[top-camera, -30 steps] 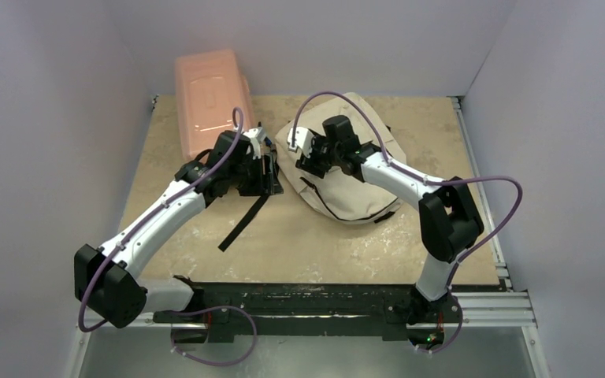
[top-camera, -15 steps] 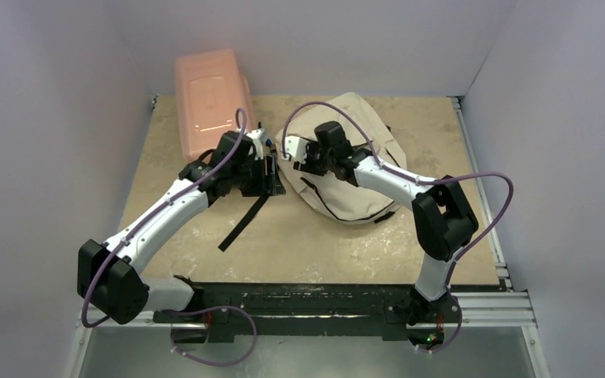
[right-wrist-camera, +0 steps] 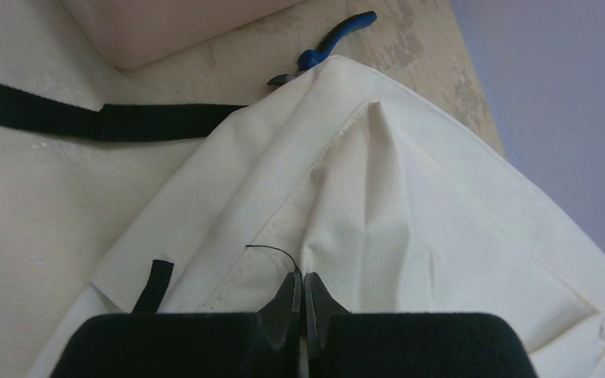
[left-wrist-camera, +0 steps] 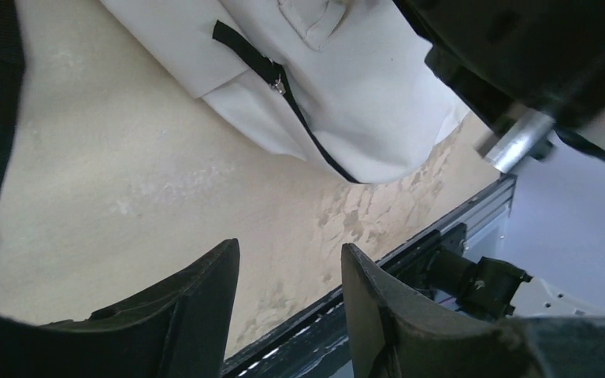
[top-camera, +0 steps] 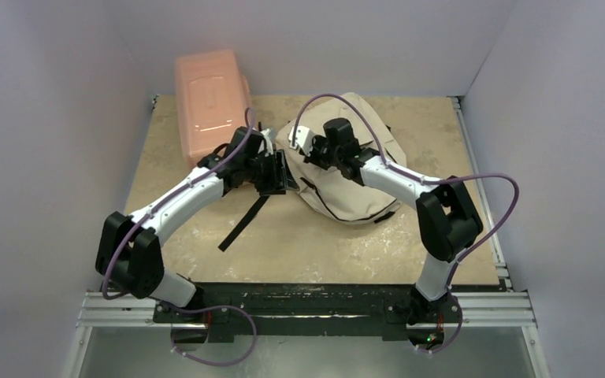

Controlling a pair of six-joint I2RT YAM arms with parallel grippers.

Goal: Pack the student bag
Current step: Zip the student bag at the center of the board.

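On desk, far centre-right: student bag, cream cloth, slumped, black zip line curving along near-left side. From bag's left edge, black strap trailing toward near-left, flat on desk. R tool down on bag's far-left part, tips closed tight together at foot of a raised crease in cloth; can't tell whether cloth caught between. L tool just left of bag, above strap, fingers apart at medium gap, nothing between, only bare desk seen through. At far-left corner: pink box, rigid, near bag's far-left side. Btw. box and bag: blue-handled pliers on desk, right against bag's edge.
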